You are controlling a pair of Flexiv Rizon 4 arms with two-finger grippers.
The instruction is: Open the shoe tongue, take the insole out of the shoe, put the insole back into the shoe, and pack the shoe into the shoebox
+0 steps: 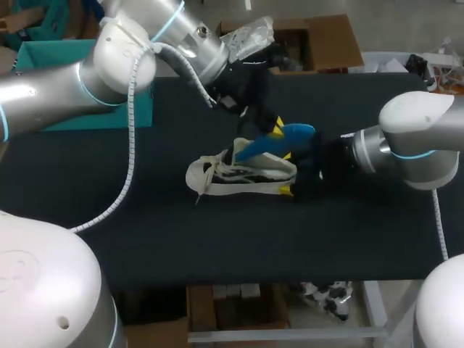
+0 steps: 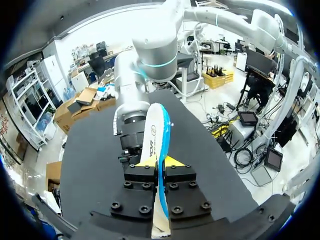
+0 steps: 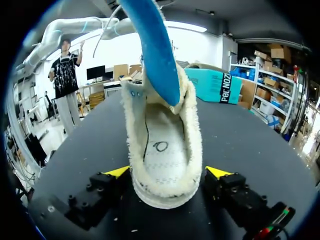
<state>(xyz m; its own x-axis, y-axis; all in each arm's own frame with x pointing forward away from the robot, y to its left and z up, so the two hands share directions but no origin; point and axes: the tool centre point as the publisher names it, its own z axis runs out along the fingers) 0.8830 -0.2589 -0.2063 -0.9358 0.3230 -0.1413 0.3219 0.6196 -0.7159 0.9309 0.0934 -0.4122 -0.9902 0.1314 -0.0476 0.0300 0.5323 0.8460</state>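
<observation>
- Left gripper (image 1: 278, 129) is clamped tight on the insole (image 1: 286, 139). In the left wrist view the thin blue edge sits pinched between the yellow fingertips (image 2: 150, 162), with almost no gap.
- The insole is half out. One end is down in the shoe's opening and the rest slants up and out over the heel.
- Right gripper (image 1: 287, 172) is spread wide and straddles the shoe (image 1: 232, 174) at the heel. In the right wrist view the yellow fingertips (image 3: 217, 172) sit on either side of the shoe, not clamped on it.
- The shoe stands on its sole mid-table (image 1: 109, 217), with the toe toward my left and the heel toward my right arm. The laces (image 1: 206, 174) hang loose at the front.
- The right wrist view looks straight into the shoe: fuzzy lining, footbed visible, and the blue insole rising out of it.
- The teal box (image 1: 40, 58) is at the table's far left corner, partly hidden behind my left arm and well apart from the shoe.
</observation>
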